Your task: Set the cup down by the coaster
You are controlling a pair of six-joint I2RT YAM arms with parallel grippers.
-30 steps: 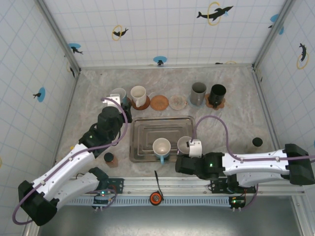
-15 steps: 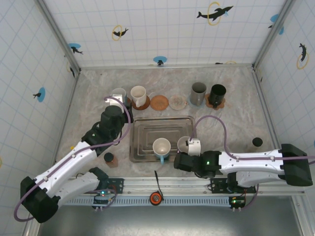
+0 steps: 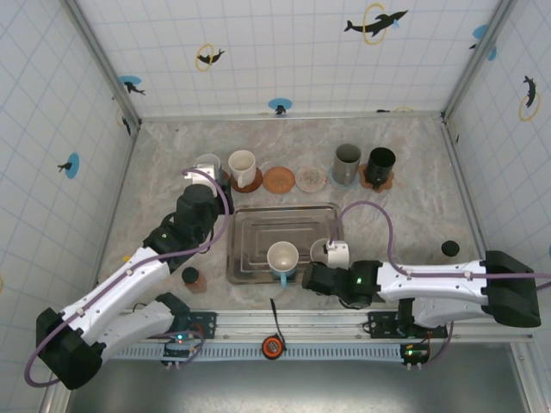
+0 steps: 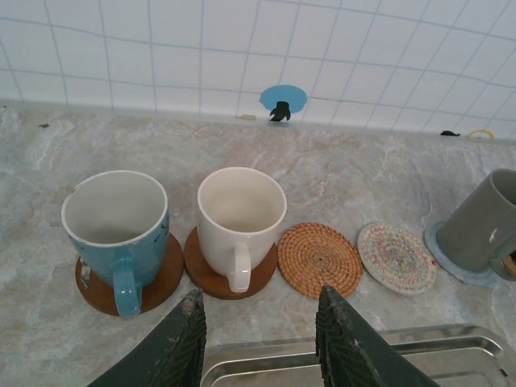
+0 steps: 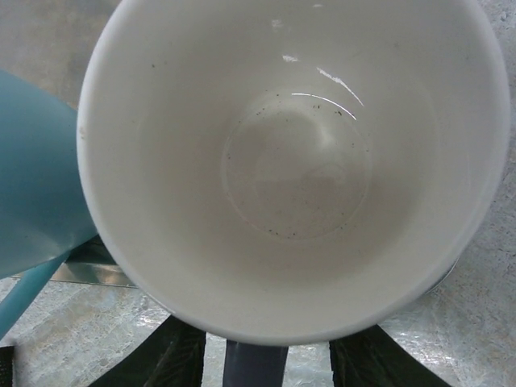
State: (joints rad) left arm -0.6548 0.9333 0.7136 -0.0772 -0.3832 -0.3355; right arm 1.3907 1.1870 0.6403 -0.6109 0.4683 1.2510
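Observation:
A grey cup with a white inside stands at the near right corner of the metal tray. Its dark handle points at my right gripper, whose jaws stand either side of the handle with a gap on each side. My left gripper hovers open and empty over the tray's far edge, facing the row of coasters. In that row lie a bare woven coaster and a bare pale patterned coaster.
A blue-handled cup sits in the tray just left of the grey one. At the back, a blue cup and a white cup stand on wooden coasters. A grey cup and a black cup are further right.
My right gripper has slid a little left and forward onto the cup's handle, and its jaws have narrowed. The left arm has hardly moved.

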